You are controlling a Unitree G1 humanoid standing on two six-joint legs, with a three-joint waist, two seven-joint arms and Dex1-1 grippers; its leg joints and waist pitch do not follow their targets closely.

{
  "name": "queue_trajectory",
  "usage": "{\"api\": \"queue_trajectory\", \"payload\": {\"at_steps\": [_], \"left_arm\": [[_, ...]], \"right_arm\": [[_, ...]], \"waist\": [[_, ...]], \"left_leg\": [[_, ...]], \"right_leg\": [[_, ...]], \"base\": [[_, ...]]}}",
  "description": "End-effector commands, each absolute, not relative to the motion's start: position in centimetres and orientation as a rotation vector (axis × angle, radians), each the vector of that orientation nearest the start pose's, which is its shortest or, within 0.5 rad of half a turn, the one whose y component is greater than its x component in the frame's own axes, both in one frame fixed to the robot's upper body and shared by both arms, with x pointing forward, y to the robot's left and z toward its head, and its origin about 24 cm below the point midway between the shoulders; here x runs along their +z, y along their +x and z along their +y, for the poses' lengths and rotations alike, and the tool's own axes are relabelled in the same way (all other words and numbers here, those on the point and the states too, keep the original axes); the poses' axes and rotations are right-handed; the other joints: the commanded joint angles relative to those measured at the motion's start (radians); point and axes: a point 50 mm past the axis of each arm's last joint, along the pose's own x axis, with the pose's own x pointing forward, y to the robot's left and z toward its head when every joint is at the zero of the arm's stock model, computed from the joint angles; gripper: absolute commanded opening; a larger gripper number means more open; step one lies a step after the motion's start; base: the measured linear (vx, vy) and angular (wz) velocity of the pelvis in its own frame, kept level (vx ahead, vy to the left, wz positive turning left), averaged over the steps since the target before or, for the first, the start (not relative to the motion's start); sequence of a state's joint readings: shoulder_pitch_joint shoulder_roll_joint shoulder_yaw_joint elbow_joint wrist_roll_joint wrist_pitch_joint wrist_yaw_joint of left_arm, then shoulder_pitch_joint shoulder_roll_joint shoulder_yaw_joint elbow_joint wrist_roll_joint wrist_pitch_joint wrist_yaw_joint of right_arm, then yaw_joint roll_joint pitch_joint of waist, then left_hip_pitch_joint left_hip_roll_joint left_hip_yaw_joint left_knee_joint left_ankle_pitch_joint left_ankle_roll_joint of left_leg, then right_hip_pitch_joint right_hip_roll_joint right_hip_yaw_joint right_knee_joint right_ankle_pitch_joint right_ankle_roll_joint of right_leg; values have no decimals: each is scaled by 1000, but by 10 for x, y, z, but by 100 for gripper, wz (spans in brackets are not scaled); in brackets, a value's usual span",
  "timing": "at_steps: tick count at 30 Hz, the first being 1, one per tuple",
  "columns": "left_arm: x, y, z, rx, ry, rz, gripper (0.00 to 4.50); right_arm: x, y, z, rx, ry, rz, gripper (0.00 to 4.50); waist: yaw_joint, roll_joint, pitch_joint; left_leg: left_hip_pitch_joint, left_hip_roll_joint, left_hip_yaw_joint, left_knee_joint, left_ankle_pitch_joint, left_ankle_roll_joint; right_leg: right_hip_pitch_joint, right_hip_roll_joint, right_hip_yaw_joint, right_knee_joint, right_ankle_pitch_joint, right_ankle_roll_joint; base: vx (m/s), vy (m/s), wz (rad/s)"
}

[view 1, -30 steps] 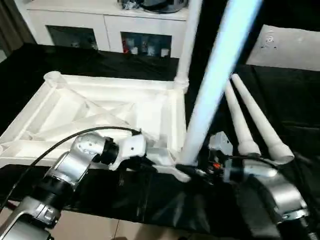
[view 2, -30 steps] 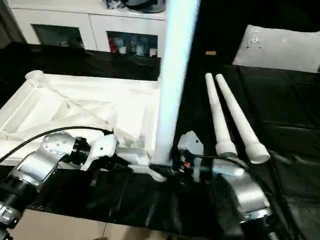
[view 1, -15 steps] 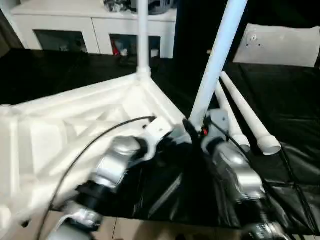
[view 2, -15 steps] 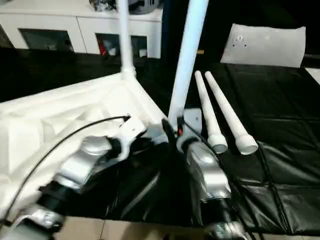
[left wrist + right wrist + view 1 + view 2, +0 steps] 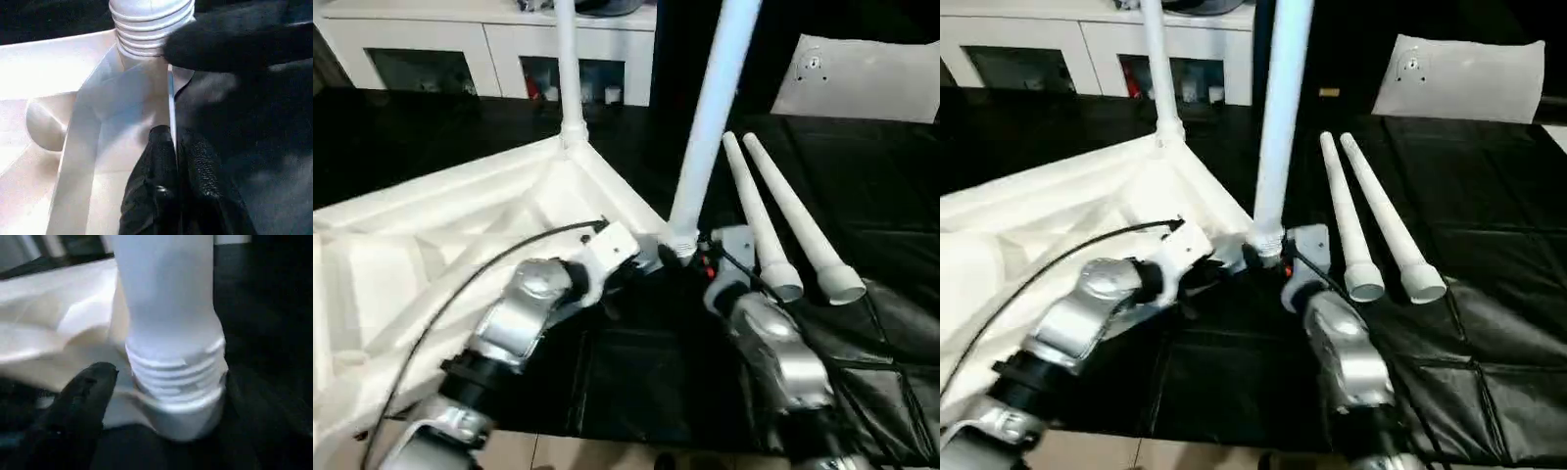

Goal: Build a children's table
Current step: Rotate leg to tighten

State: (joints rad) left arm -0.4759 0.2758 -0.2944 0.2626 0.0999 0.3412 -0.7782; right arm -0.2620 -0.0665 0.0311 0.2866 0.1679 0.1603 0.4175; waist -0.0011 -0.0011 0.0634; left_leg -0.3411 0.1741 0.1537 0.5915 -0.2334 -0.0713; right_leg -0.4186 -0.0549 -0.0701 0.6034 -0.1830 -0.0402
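The white table top (image 5: 431, 245) lies upside down, ribs up. One leg (image 5: 570, 69) stands in its far corner. A second leg (image 5: 710, 117) stands at the near right corner, its threaded end (image 5: 176, 382) in the socket. My right gripper (image 5: 686, 257) is open around that threaded end, one finger (image 5: 83, 401) just clear of it. My left gripper (image 5: 641, 262) is shut, its fingertips (image 5: 164, 156) against the table top's rim beside that corner. Two loose legs (image 5: 756, 211) (image 5: 800, 223) lie side by side on the black cloth to the right.
Black cloth (image 5: 636, 382) covers the work surface. A white cabinet with glass doors (image 5: 460, 49) stands behind. A white panel (image 5: 862, 78) lies at the far right. Open cloth stretches right of the loose legs.
The camera has shifted, so the whole scene sits differently. My right gripper's fingers have spread wider around the near leg's base. The leg now stands more upright.
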Motion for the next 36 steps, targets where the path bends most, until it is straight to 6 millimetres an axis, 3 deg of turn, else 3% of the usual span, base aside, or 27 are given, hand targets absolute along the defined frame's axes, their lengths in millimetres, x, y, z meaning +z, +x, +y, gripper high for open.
{"api": "queue_trajectory", "payload": {"at_steps": [1,3,8,14,18,29,30,36], "left_arm": [[66,311,104,-996,446,303,0],[61,303,116,-1150,490,330,0],[57,293,128,-1326,539,368,0],[58,289,134,-1462,565,406,0],[59,288,135,-1565,610,426,0],[60,284,132,-1708,670,447,0],[59,285,132,-1715,672,448,0],[59,286,133,-1727,681,447,0]], "right_arm": [[38,294,-117,543,122,139,445],[51,286,-139,687,56,83,445],[60,278,-157,884,-44,103,445],[62,268,-161,1154,-152,189,445],[59,265,-161,1311,-216,261,430],[62,272,-157,1409,-217,282,330],[62,272,-155,1426,-211,287,330],[59,270,-153,1468,-203,308,282]], "waist": [[8,-2,-56],[16,-5,-55],[21,-5,-54],[39,-8,-54],[42,-12,-54],[59,-16,-55],[61,-13,-55],[63,-16,-56]], "left_leg": [[-18,44,-7,-62,-30,114],[-18,45,-7,-61,-25,131],[-15,48,-5,-59,-4,159],[-10,50,-2,-58,-11,153],[-11,49,-3,-57,-18,144],[-10,52,-1,-55,-14,122],[-9,53,-2,-57,-20,116],[-10,53,-3,-57,-24,103]], "right_leg": [[76,-83,59,-70,-126,-212],[79,-84,59,-67,-106,-213],[76,-85,59,-61,-64,-236],[75,-86,59,-62,-105,-243],[75,-87,58,-64,-129,-235],[74,-89,59,-58,-123,-241],[75,-89,58,-59,-137,-238],[76,-89,58,-57,-131,-236]], "base": [[0,0,0],[0,0,0],[0,0,0],[0,0,0],[0,0,0],[0,0,0],[0,0,0],[0,0,0]]}}
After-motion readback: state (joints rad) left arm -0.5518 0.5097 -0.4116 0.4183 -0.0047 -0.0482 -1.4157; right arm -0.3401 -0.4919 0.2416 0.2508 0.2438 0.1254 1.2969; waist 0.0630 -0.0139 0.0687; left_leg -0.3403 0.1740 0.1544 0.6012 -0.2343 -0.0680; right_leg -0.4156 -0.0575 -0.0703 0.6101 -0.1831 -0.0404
